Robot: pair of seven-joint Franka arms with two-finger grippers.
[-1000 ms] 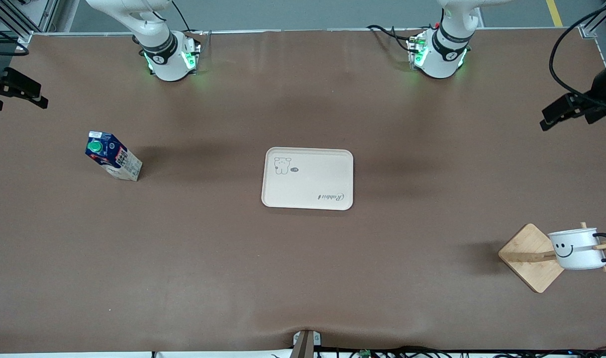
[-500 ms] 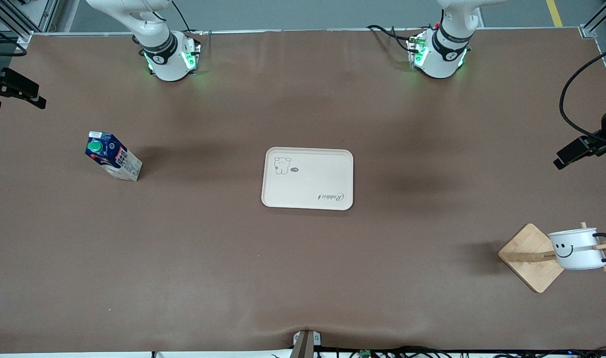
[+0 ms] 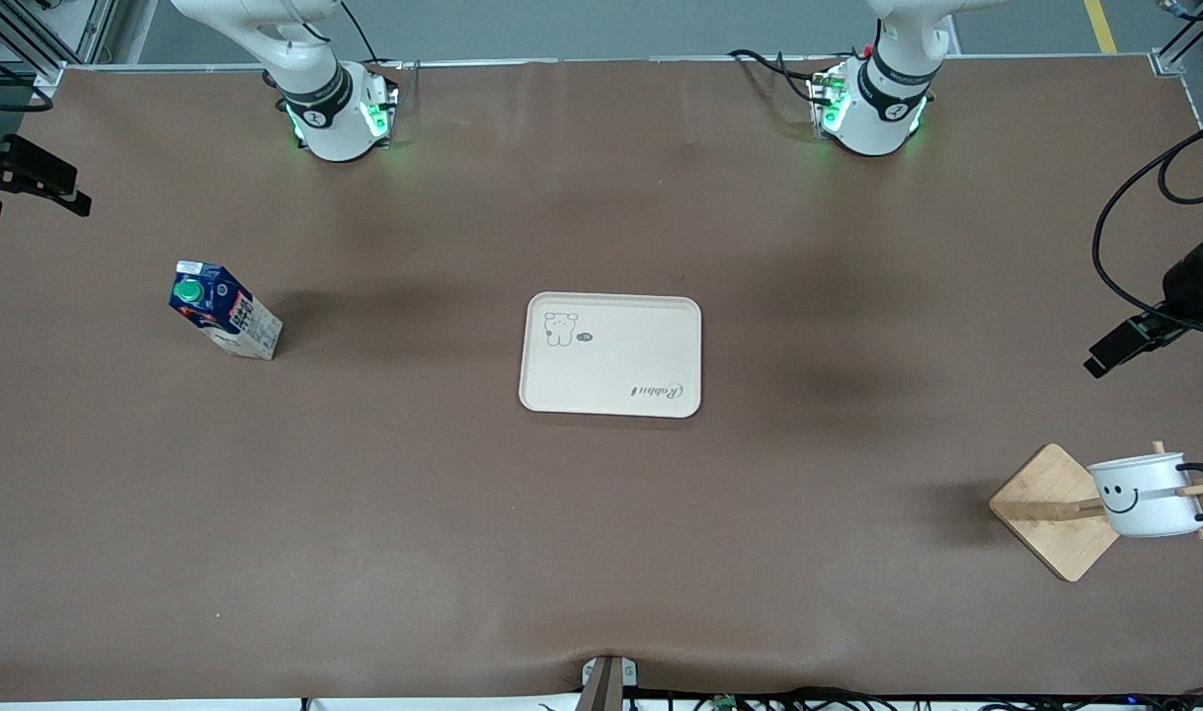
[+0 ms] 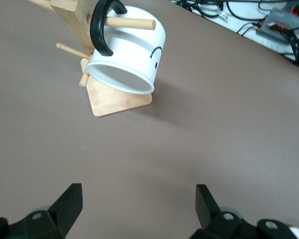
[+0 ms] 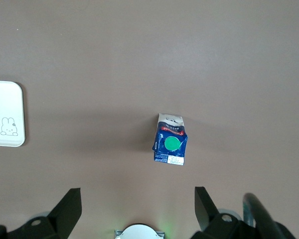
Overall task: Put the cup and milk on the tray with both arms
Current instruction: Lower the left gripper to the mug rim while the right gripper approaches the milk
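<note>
The cream tray (image 3: 609, 354) lies flat at the table's middle. The blue and white milk carton (image 3: 224, 321) with a green cap stands toward the right arm's end; it also shows in the right wrist view (image 5: 170, 139). The white smiley cup (image 3: 1145, 494) hangs by its black handle on a peg of a wooden stand at the left arm's end, and shows in the left wrist view (image 4: 129, 55). My left gripper (image 3: 1105, 357) (image 4: 138, 209) is open and empty, over bare table beside the stand. My right gripper (image 3: 68, 193) (image 5: 137, 209) is open and empty, high over the right arm's end.
The wooden stand has a square base (image 3: 1051, 513) (image 4: 114, 97) and several pegs. A corner of the tray (image 5: 5, 114) shows in the right wrist view. Cables lie along the table's edge nearest the front camera (image 4: 269, 20). A brown mat covers the table.
My left gripper has come down and moved toward the cup and its stand. My right gripper has barely moved. The cup, the milk and the tray are where they were.
</note>
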